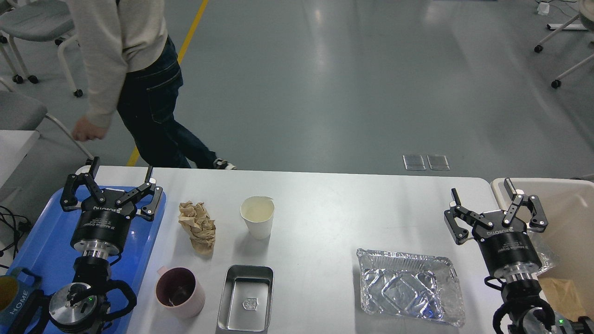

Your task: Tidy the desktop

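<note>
The white desktop [325, 208] spans the view. On it lie a crumpled brown paper [198, 226], an upright white paper cup [257, 216], a pink mug [178, 292], a shallow metal tray [246, 298] and a foil container [408, 286]. My left gripper [121, 172] hangs open over the blue tray [51, 250] at the left edge, holding nothing. My right gripper [481, 191] stands open at the desktop's right edge beside the beige bin [564, 218], also with nothing in it.
A person [134, 79] in a grey top and jeans walks just beyond the desktop's far left corner. A blue mug marked HOME [14, 292] sits on the blue tray. Brown paper [559, 290] and clear plastic lie in the bin. Chairs stand at the back left and right.
</note>
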